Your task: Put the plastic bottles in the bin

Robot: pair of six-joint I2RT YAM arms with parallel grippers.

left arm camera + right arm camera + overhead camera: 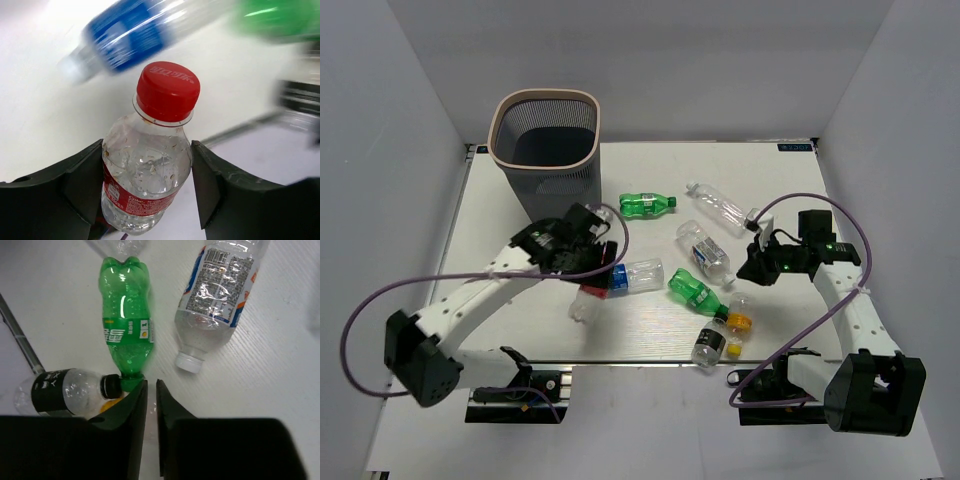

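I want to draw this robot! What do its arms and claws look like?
The left arm and right arm have white links and chunky black joints. A purple cable loops along each. The left claw and right claw each have two thick black fingers.

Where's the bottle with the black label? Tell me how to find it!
Look at the table's front edge, on the right side. The black-label bottle lies nearest that edge, beside an orange-labelled bottle; it alone has a black cap and black label.
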